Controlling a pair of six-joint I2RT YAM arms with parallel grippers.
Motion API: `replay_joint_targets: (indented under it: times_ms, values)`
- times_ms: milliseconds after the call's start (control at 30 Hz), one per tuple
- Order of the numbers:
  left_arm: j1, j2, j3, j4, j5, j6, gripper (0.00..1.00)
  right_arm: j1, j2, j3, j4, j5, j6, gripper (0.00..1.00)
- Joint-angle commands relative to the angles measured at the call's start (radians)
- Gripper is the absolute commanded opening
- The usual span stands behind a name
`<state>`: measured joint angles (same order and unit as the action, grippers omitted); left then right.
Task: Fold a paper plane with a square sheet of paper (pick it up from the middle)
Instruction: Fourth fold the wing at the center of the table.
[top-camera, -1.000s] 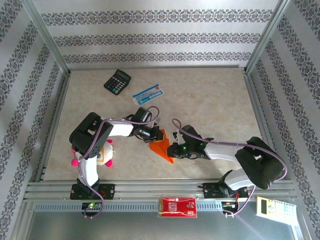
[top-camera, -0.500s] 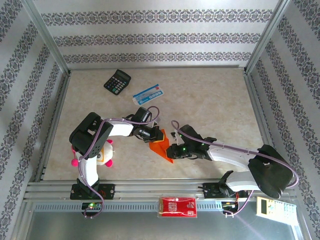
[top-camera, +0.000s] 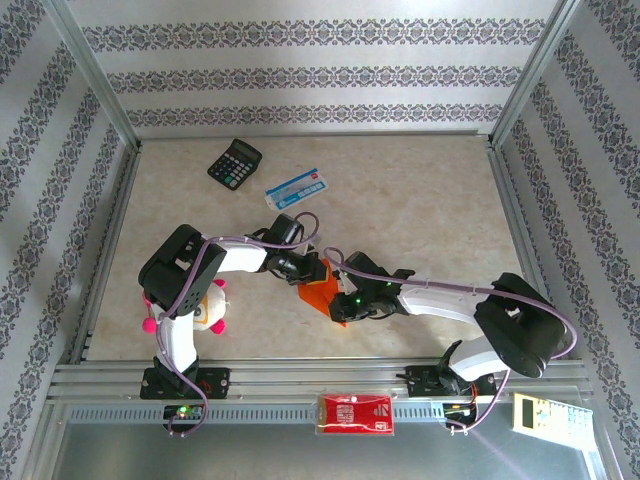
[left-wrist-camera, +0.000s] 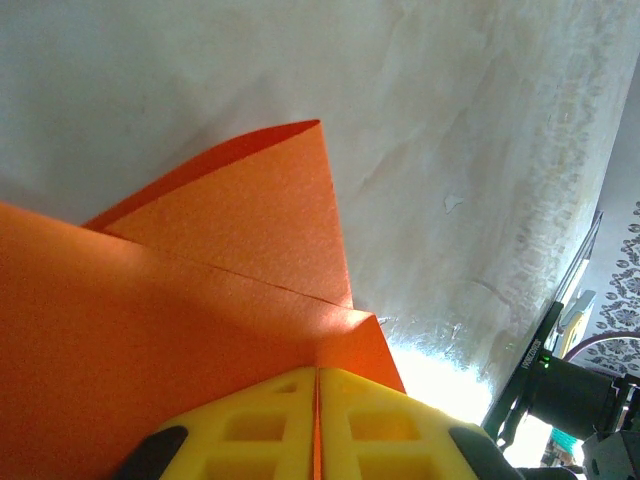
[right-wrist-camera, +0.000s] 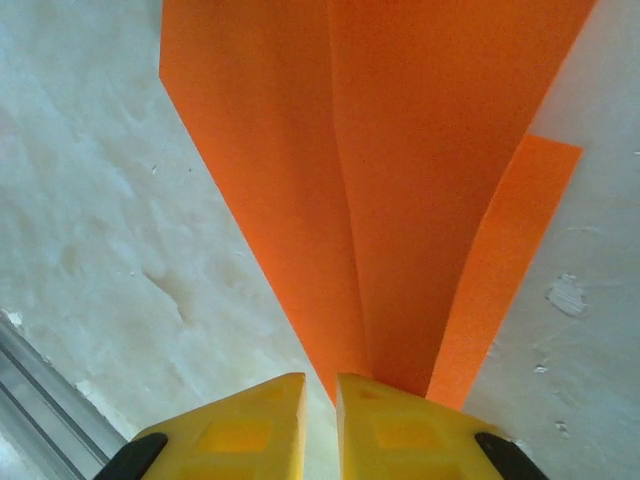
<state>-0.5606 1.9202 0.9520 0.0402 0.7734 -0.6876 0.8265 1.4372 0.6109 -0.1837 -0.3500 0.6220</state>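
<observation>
Left jaws clamped on the folded orange paper (top-camera: 318, 293). Right jaws nearly together at its pointed end — I cannot tell whether they grip it.

Yellow plastic left gripper (left-wrist-camera: 316, 425) at bottom edge, clamped tight on folded bright orange paper sheet (left-wrist-camera: 200, 300). Pointed flap raised over pale marbled tabletop (left-wrist-camera: 450, 120), diagonal crease below it. Black arm housing (left-wrist-camera: 572, 392) with green light, lower right corner.
</observation>
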Motion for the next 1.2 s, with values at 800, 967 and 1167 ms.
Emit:
replay_joint_targets:
  times_ms: [800,967,1167]
  values:
    - [0.022,0.040,-0.002,-0.102,-0.091,0.038,0.12,-0.032,0.000,-0.073,0.026,-0.002,0.021,0.15]
    - [0.022,0.042,-0.004,-0.104,-0.093,0.040,0.11,-0.030,-0.013,-0.101,0.036,-0.004,0.039,0.15]
    - [0.023,0.044,-0.003,-0.105,-0.095,0.042,0.12,-0.024,-0.053,-0.134,0.048,-0.023,0.064,0.15]
